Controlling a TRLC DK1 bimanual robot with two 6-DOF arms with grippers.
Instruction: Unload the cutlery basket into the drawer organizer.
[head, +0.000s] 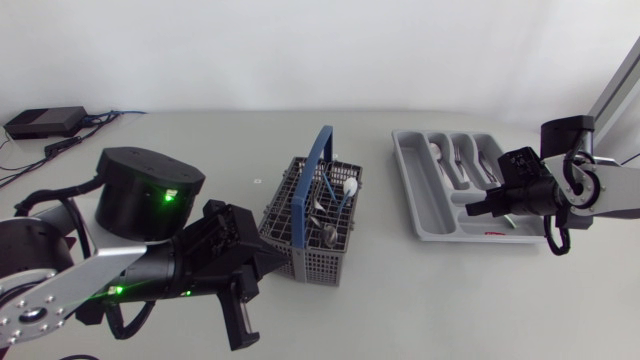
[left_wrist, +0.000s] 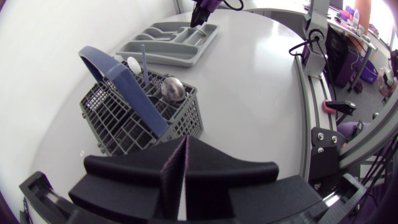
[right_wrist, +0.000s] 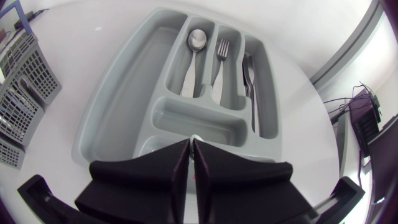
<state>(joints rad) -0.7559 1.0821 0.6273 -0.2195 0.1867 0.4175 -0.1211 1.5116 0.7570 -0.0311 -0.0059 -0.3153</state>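
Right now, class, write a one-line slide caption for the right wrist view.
Shut right gripper above the grey drawer organizer, whose slots hold a spoon and a fork.

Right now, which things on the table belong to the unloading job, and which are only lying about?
Job: cutlery basket, utensils standing in it, drawer organizer, spoon and fork already sorted there.
Lying about: black box with cables, small white scrap near the basket.
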